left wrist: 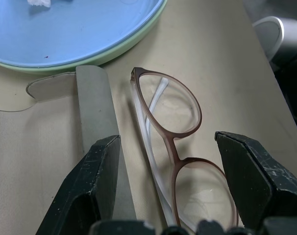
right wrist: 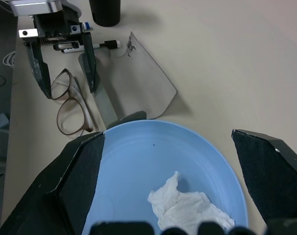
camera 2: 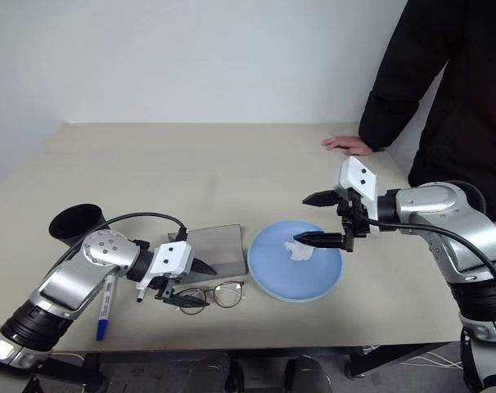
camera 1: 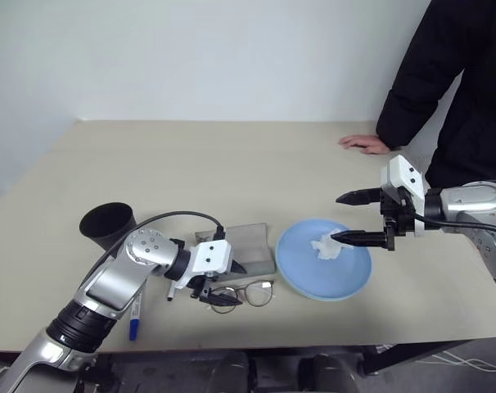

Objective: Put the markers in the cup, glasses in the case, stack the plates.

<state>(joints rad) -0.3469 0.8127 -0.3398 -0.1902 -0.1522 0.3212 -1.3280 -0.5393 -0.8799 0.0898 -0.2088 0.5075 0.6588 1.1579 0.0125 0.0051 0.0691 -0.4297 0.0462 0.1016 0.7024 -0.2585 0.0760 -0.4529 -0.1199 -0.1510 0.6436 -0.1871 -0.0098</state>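
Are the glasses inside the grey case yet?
No, the glasses lie on the table beside the case.

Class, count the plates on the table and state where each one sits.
2. The blue plate lies right of the grey case, holding a crumpled tissue. The green plate sits directly beneath it, just its rim peeking out. Nothing suggests more are hidden.

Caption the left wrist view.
Open left gripper straddling brown-rimmed round-lens glasses beside the grey case.
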